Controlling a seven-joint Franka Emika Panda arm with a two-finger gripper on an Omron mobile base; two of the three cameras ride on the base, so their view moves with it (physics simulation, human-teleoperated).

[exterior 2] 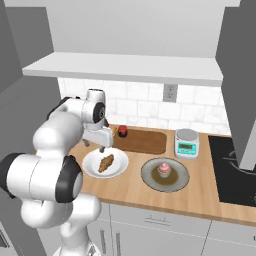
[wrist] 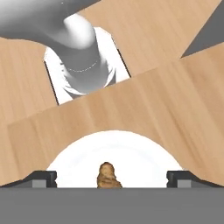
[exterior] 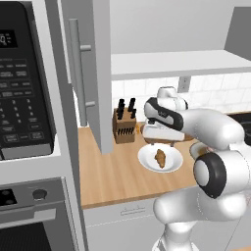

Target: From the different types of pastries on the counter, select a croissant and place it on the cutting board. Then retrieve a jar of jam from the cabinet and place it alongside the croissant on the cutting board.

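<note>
While the white arm bends low over the long light tan wood-grain counter [exterior 2: 200, 192], its two-finger gripper [exterior 2: 102, 148] hangs just above the round white plate [exterior 2: 120, 167]. On this plate lies one small golden-brown crescent-shaped croissant [exterior 2: 105, 163], and it is not lifted. In the hand view the two dark fingertips [wrist: 41, 178] stand wide apart, one at each side of the croissant [wrist: 109, 176], and they hold nothing; the pastry sits between them but I cannot tell if they are at its height.

I count two plates: the white one and one round grey plate [exterior 2: 179, 182] just beside it. The grey plate carries one pink-frosted cupcake [exterior 2: 164, 169]. So there are two pastries, one on each plate.

Behind the plates lies one flat rectangular dark brown cutting board [exterior 2: 145, 142], and it has no croissant on it. One small jar with a red top and a dark lower part stands at the left end of the board. One small kitchen scale [exterior 2: 186, 143] stands beside the right end of the board. In the left base view, one wooden knife block [exterior: 124, 126] stands near the wall, and the pale grey cabinet door with a long metal bar handle [exterior: 102, 73] stands open.
</note>
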